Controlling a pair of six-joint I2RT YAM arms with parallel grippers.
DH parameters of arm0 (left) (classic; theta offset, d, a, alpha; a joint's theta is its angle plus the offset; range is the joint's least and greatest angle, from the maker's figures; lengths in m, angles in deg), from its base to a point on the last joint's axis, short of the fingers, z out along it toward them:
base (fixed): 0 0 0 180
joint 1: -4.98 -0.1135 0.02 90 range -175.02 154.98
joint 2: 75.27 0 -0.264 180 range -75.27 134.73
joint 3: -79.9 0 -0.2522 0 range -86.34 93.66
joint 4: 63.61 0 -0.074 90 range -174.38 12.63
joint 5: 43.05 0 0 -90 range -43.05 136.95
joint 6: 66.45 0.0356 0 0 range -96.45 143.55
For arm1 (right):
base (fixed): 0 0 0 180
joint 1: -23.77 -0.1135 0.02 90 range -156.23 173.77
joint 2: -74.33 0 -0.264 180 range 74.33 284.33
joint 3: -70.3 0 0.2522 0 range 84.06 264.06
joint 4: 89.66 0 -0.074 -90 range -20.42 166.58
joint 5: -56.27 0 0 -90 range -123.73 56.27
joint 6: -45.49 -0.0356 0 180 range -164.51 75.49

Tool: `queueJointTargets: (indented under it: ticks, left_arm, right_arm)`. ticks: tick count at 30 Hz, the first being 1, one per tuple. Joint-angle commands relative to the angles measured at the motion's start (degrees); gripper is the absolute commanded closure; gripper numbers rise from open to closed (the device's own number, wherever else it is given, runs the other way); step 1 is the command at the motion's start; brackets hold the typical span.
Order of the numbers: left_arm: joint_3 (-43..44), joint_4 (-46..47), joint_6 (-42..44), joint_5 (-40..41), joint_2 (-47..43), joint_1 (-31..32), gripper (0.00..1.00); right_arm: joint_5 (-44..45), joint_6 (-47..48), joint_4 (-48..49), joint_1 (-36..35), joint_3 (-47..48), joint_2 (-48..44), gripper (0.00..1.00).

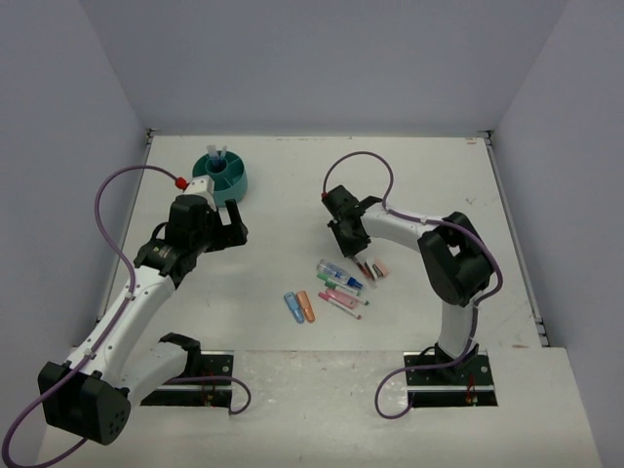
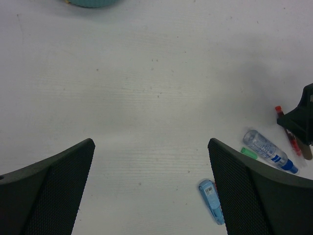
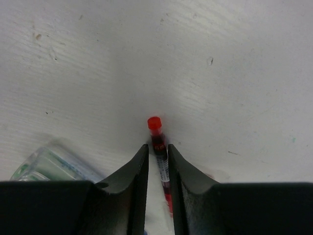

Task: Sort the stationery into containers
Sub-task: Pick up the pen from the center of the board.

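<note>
The round teal tub (image 1: 222,178) stands at the back left with a few pieces upright in its centre cup; its edge shows in the left wrist view (image 2: 90,2). The stationery lies in a loose pile mid-table: a blue stubby piece (image 1: 292,308), an orange one (image 1: 308,307), pink markers (image 1: 343,298) and a clear blue-capped tube (image 1: 339,274). My right gripper (image 3: 157,147) is down at the table, its jaws narrowly apart astride a red pen (image 3: 155,128) that lies flat. My left gripper (image 1: 229,229) hovers wide open and empty between tub and pile.
The left wrist view shows the blue stubby piece (image 2: 211,200), a green marker (image 2: 249,153), the clear tube (image 2: 269,151) and the red pen's cap (image 2: 279,110) beside my right gripper. A pink eraser (image 1: 380,268) lies at the pile's right. Grey walls enclose the table.
</note>
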Motion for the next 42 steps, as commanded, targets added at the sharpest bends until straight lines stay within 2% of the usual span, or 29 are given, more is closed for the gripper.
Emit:
queueJointTargets:
  ticks: [1, 4, 5, 8, 15, 19, 22, 23, 26, 29, 33, 39, 42]
  left_arm:
    - [0.0, 0.5, 1.9, -0.8, -0.8, 0.4, 0.0]
    - [0.0, 0.5, 1.9, -0.8, -0.7, 0.4, 0.0]
    - [0.0, 0.6, 1.9, -0.8, -0.7, 0.4, 0.0]
    - [0.0, 0.6, 1.9, -0.9, -0.7, 0.4, 0.0]
    - [-0.2, 0.6, 1.8, -0.8, -0.8, 0.6, 0.0]
    - [0.0, 0.9, 1.4, -1.6, -0.8, 0.6, 0.0]
    - [0.1, 1.8, 1.1, -4.7, -0.8, 0.5, 0.0]
    - [0.1, 3.4, 0.9, -10.4, -0.8, 0.6, 0.0]
    - [-2.3, 13.9, -3.2, -26.8, -2.3, 0.6, 0.0]
    - [-8.3, 30.8, -12.2, -39.1, -4.4, 1.2, 0.0]
    - [-15.0, 50.7, -20.0, -42.7, -6.7, 2.6, 0.03]
    - [-16.8, 62.5, -22.1, -47.2, -3.4, 4.5, 0.05]
    - [-17.3, 69.0, -22.6, -47.5, -1.7, 7.4, 0.05]
  right_arm:
    - [-0.2, 1.2, -0.5, 0.0, 2.4, 2.0, 0.79]
    - [-0.8, 1.6, -0.3, 0.0, 2.7, 2.0, 0.85]
    - [-1.2, 1.8, -0.3, 0.0, 3.1, 1.9, 0.93]
    - [-1.4, 2.0, -0.5, 0.0, 4.3, 0.8, 1.0]
    - [-0.8, 1.8, -0.5, 0.0, 7.7, -4.2, 1.0]
    - [2.4, 1.4, 0.0, 0.0, 8.9, -8.2, 1.0]
    - [3.8, -0.3, 0.9, 0.0, 9.0, -11.2, 1.0]
    - [4.0, -1.4, 2.0, 0.0, 8.7, -13.6, 1.0]
    - [2.8, -11.5, 8.3, 0.0, 5.2, -21.9, 1.0]
    - [-1.3, -22.6, 19.0, 0.0, -2.4, -31.5, 1.0]
    - [0.1, -37.9, 29.9, -0.1, -9.9, -42.1, 1.0]
    - [2.9, -51.1, 38.5, -0.4, -19.2, -51.3, 1.0]
    - [5.2, -56.6, 40.7, -1.6, -23.2, -54.1, 1.0]
